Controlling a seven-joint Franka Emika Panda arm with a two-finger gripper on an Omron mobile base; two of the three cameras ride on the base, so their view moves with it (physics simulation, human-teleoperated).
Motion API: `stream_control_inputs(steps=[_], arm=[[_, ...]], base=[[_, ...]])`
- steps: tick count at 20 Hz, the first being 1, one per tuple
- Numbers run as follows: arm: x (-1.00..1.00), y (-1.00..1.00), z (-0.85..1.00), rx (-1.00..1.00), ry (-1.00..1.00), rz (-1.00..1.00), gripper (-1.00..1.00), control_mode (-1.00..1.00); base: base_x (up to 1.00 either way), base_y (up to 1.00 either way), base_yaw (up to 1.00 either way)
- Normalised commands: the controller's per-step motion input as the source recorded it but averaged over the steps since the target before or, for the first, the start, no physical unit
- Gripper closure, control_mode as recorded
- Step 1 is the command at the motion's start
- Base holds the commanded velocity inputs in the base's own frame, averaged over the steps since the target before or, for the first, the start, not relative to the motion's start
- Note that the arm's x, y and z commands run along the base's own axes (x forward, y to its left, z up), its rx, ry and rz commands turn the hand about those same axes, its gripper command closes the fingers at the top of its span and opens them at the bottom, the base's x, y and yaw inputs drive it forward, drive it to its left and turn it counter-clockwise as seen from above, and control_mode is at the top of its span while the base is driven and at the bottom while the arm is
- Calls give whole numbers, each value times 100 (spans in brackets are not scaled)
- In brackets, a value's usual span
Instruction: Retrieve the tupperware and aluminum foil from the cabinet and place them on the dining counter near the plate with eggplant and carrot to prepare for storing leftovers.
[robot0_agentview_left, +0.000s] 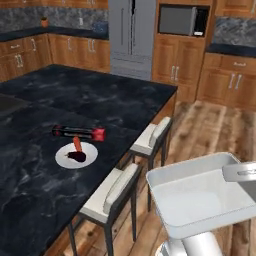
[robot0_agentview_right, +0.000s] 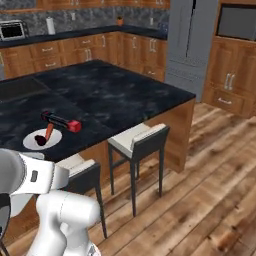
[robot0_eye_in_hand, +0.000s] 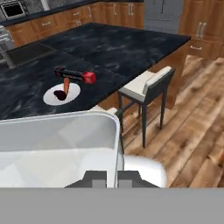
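Foil box (robot0_agentview_left: 78, 132) already down on the dining counter (robot0_agentview_left: 100, 95); lies flat just beside the plate (robot0_agentview_left: 76, 155), at the plate's 12 o'clock in left base view, red end toward 3 o'clock; looks touching or nearly touching the rim, can't tell which. Plate carries a dark purple piece and an orange-red piece; same pair seen in right base view, foil (robot0_agentview_right: 61, 121) above plate (robot0_agentview_right: 42, 139), and in hand view, foil (robot0_eye_in_hand: 75, 75) at 12 o'clock of plate (robot0_eye_in_hand: 61, 93).

Tray (robot0_agentview_left: 202, 192) is off the counter, carried in the air over the wood floor, well apart from the plate, at about 4 o'clock from it in left base view; near the stools (robot0_agentview_left: 152, 137). In hand view the tray (robot0_eye_in_hand: 59, 140) sits close to the cam, its rim at the gripper (robot0_eye_in_hand: 106, 177); fingertips (robot0_eye_in_hand: 95, 176) sit either side of the rim edge, narrow, so I judge it clamped on the tray wall.

Progress, as I judge it: roughly half+ done; foil placed near plate, tray fetched and in transit. Left: bring the tray over the counter edge, past the stools, set it down beside the plate w/o knocking the foil, then let go.
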Motion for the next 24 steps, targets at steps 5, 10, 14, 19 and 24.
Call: stream_control_inputs(steps=[5, 10, 14, 19, 24], arm=[[0, 0, 0, 0, 0, 0, 100, 100], [0, 0, 0, 0, 0, 0, 100, 100], [0, 0, 0, 0, 0, 0, 100, 100], [0, 0, 0, 0, 0, 0, 100, 100], [0, 0, 0, 0, 0, 0, 100, 100]], base=[[100, 0, 58], [100, 0, 61], [100, 0, 65], [100, 0, 67], [100, 0, 64]])
